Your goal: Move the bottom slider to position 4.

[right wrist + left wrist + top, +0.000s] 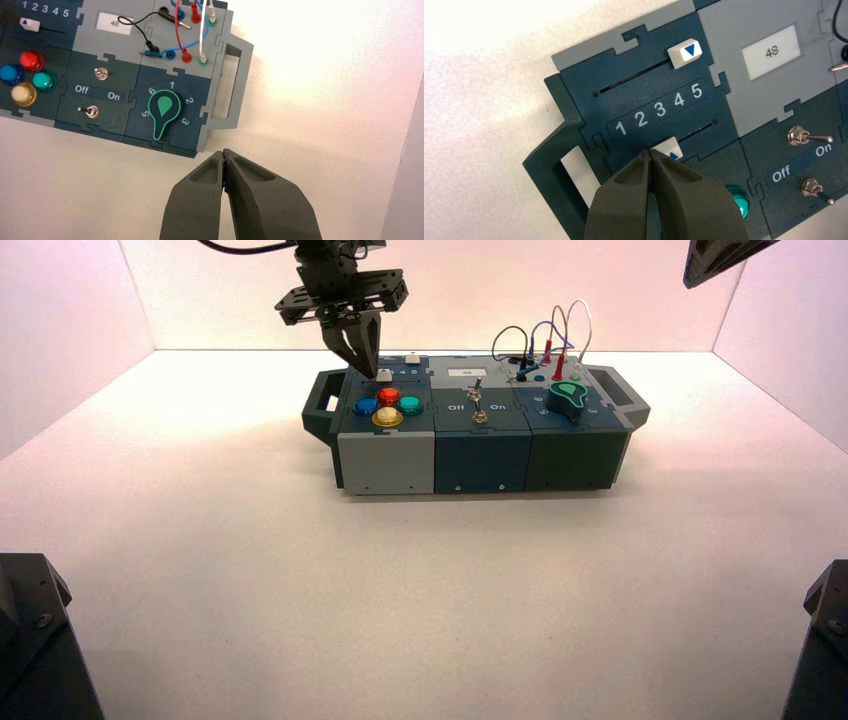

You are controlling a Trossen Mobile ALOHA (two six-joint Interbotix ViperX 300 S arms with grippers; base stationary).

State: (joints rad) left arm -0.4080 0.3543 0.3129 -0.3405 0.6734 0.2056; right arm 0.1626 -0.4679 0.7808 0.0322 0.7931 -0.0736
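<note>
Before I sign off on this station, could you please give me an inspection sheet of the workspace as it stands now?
Surface: white tabletop, bare around the box.
Job's things: bottom slider sits between 2 and 3, partly hidden; top slider at 5.
Clutter: nothing seen.
Grippers: left gripper shut, tips at the bottom slider; right gripper shut, over the table off the box's knob end.
Cables: red, blue, white and black wires plugged into the box.
Surroundings: plain white walls.

High view overlooks the box (480, 430); wrist views look down closer.
</note>
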